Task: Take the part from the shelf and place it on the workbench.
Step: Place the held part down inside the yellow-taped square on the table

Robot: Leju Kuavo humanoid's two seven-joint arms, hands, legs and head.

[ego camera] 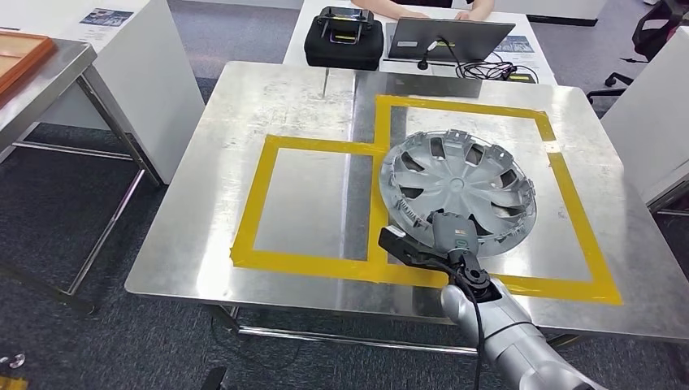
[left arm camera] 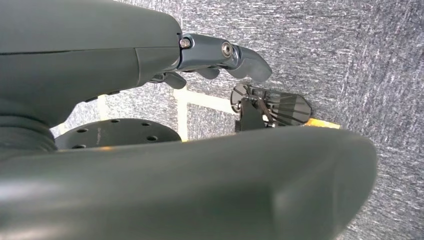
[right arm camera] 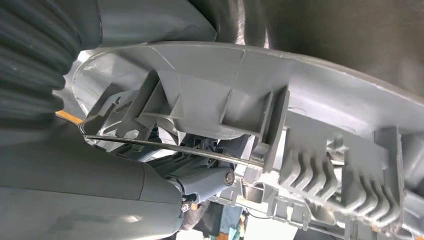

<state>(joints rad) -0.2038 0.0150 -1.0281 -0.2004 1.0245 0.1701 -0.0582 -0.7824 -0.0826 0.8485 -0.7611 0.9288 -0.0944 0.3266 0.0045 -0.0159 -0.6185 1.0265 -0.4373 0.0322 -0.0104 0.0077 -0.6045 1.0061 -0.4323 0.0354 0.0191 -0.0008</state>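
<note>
A silver wheel cover [ego camera: 459,192], the part in this task, sits on the steel workbench [ego camera: 268,106] inside the larger of two rectangles marked out in yellow tape [ego camera: 317,146]. It is round, with curved spokes, and appears to lie almost flat, face down; whether its near edge is fully down or raised a little cannot be told. The right hand [ego camera: 435,240] is at that near edge, on the side closest to the robot, with its silver arm [ego camera: 512,333] reaching in from below. In the right wrist view the cover's ribbed grey back and rim [right arm camera: 260,100] pass just in front of the camera, with a thumb [right arm camera: 200,182] under the rim, so the hand appears to be gripping the edge.

The cover lies straight ahead of the right hand, extending away from the robot, so letting go and drawing the hand back toward the body looks like the move the placing calls for.

The left hand [left arm camera: 220,55] hangs low over grey carpet [left arm camera: 350,50], well away from the bench, holding nothing, its fingers loosely curled; how far apart they are cannot be told.

At the far side of the bench a person sits at a white table with a laptop [ego camera: 447,36] and a black case [ego camera: 343,36]
</note>
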